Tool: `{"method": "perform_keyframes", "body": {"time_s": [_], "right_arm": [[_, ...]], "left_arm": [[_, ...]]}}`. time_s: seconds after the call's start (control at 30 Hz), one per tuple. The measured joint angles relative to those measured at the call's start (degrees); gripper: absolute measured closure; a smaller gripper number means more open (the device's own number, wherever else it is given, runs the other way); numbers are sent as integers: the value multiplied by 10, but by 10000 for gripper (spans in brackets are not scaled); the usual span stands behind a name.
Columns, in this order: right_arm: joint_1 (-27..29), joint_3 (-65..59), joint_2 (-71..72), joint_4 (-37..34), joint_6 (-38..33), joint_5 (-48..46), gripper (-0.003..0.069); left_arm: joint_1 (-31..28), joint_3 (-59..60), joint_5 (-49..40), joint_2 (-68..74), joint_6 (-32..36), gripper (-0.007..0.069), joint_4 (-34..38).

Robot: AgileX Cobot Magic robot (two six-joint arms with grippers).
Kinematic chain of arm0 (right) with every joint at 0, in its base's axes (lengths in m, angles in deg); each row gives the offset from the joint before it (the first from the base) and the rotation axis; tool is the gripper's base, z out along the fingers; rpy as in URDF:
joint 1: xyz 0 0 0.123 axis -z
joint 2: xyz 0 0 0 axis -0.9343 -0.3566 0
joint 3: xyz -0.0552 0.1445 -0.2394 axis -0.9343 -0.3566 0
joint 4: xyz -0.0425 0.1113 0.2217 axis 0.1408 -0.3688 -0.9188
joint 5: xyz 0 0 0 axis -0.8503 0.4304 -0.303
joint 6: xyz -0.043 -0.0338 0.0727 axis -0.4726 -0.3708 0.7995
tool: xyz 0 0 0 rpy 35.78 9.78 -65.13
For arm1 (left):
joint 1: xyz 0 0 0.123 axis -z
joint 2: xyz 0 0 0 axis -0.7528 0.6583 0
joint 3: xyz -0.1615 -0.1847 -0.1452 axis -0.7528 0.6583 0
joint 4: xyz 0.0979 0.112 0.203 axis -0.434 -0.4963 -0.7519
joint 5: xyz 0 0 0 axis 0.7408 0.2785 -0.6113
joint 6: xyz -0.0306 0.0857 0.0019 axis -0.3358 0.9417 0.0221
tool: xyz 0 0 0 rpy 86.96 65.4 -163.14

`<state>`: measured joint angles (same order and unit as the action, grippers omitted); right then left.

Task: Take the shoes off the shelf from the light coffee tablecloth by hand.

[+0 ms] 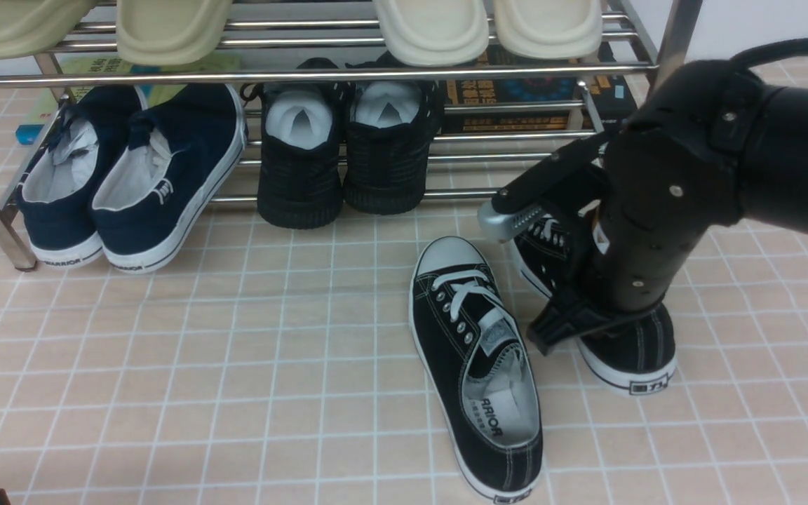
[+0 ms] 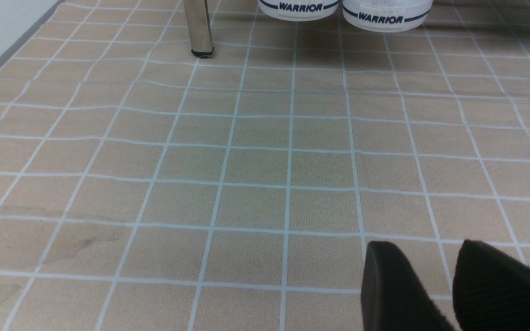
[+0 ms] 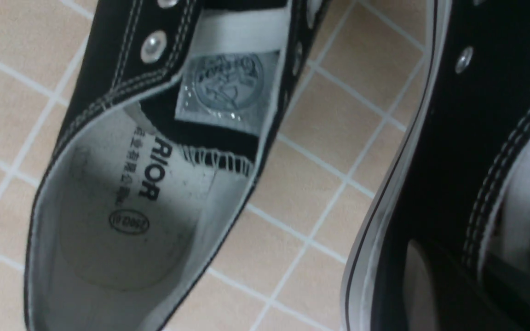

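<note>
The light coffee tablecloth [image 1: 236,351] is seen to be a matte beige cloth printed with a white grid of squares, slightly wrinkled in places. At its far edge the shelf [image 1: 306,73] is noted: polished chrome tubes forming horizontal tiers on upright legs. A navy white-soled pair [image 1: 130,182] and an all-black mesh pair [image 1: 344,161] are held on its lower bars, and cream moulded slippers [image 1: 165,28] on the upper bars. Both shoes of the task are found off the shelf, on the cloth in front of it. They are of black canvas with white stitching, metal eyelets, white laces and white rubber soles. The free sneaker [image 1: 477,365] is laid flat, sole down, its long axis running near to far. Its rounded white toe cap is directed at the shelf and a little to the left, its heel toward the camera. The second sneaker [image 1: 639,344] is placed just to its right on a similar heading and is largely covered by the right arm. The right gripper [image 1: 576,326] is clenched on this shoe's side wall at the collar. The left gripper [image 2: 444,285] is held released over bare cloth, nothing being between its dark padded fingers.
</note>
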<state>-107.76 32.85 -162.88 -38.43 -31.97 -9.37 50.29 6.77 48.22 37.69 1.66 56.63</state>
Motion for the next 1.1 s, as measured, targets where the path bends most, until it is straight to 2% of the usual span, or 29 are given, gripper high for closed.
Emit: {"method": "perform_keyframes", "body": {"time_s": [0.3,0.63,0.73,0.87,1.0,1.1], "right_arm": [[0,0,-35,1,0,17,638],[0,0,-38,-44,6,22,627],[0,0,-38,-54,6,13,599],[0,1,-38,-82,4,-25,515],[0,1,-38,-128,-31,-42,421],[0,1,-32,-150,-63,-51,401]], "left_arm": [[0,0,0,0,0,386,0],[0,0,0,0,0,384,0],[0,0,0,0,0,384,0],[0,0,0,0,0,384,0],[0,0,0,0,0,384,0],[0,0,0,0,0,384,0]]}}
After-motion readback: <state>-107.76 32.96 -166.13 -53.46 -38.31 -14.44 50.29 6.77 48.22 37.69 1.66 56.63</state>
